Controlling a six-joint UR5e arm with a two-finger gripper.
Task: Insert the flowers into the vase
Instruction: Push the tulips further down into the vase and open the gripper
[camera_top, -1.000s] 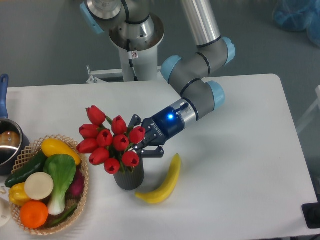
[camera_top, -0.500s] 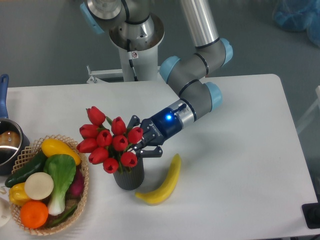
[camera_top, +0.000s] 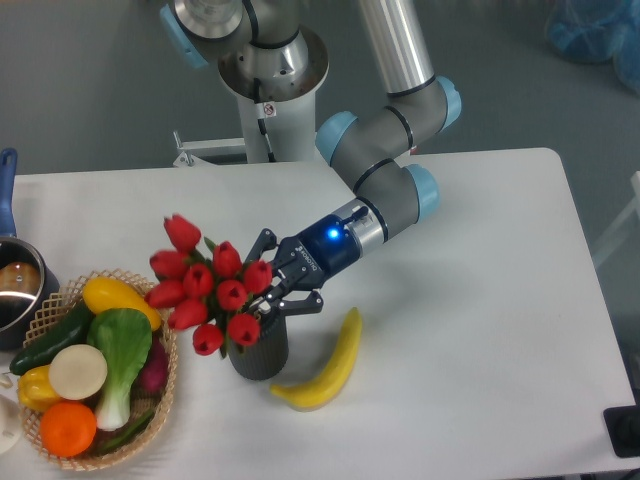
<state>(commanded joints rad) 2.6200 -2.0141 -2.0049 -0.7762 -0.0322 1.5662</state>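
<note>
Pincer (camera_top: 268, 290) sits low at the vase (camera_top: 260, 352) mouth, fingers spread apart beside the stems, gripping nothing visibly. Flowers (camera_top: 205, 285) stand in the vase, heads leaning left over the basket (camera_top: 165, 395) rim. Vase upright on the bench (camera_top: 480, 300); banana (camera_top: 325, 365) just beside it.

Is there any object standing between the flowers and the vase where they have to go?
Nothing visible does. The flowers sit directly over the vase, with the gripper at their stems. The banana lies to the side, and the basket stands on the other side.
</note>
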